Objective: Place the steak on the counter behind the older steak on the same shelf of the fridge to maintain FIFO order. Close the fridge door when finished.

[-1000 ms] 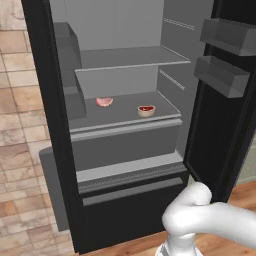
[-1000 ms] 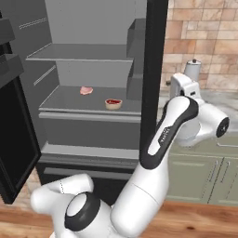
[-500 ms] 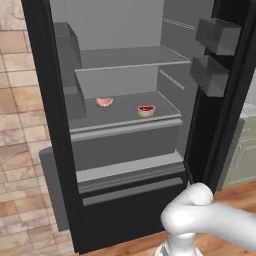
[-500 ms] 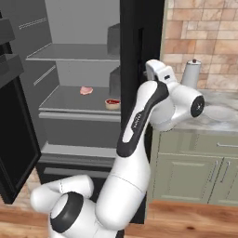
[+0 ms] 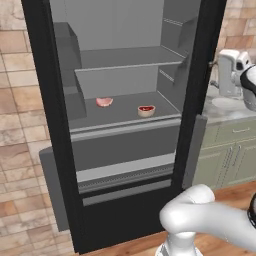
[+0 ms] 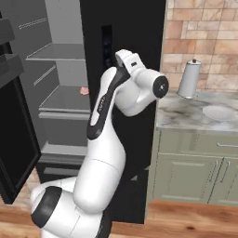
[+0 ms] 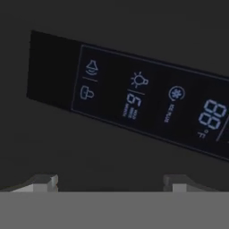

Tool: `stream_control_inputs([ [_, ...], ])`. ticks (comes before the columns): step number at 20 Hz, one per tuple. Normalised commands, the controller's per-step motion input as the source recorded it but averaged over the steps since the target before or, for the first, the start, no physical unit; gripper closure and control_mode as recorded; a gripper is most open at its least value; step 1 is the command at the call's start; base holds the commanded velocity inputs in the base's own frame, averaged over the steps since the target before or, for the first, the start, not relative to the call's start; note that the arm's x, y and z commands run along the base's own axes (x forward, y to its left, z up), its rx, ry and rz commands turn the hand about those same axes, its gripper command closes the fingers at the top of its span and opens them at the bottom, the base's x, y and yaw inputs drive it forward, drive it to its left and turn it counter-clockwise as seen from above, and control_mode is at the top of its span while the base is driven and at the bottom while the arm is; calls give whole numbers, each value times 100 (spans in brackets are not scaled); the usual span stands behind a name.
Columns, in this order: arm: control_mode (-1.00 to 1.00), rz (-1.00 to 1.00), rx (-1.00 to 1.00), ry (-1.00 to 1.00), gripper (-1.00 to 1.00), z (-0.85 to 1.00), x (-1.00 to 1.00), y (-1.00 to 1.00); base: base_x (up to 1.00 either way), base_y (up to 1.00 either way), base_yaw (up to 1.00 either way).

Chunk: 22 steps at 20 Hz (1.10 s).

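The fridge stands open on its left side. On the middle shelf the pale pink steak lies at the back left. The darker older steak lies nearer the front right, apart from it. My gripper is against the outer face of the black door with the display strip. In the hand view the lit display panel is very close, and the gripper is open with nothing between its fingertips. The fridge door with grey bins stands open at the left.
The marbled counter lies right of the fridge over sage-green cabinets. It carries a paper towel roll and a white plate. The strip door shows edge-on in the left base view. A tiled wall borders the fridge's left.
The door with the display strip has swung from wide open to partway shut. My arm has swept left with it, away from the counter.
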Motion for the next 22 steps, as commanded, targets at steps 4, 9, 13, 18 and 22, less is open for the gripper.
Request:
stream_control_inputs([
  [4, -100, -10, -4, 0, -100, 0, 66, 78, 0, 0, 0],
  [9, -100, -15, -2, 0, -100, 0, 78, 45, 0, 0, 0],
  [13, -100, -19, -1, 0, -100, 0, 77, 13, 0, 0, 0],
  [18, -100, -17, 0, 1, -100, 3, 70, 1, 0, 0, 0],
  [22, -100, -17, 0, 9, -100, 12, 57, 0, 0, 0, 0],
])
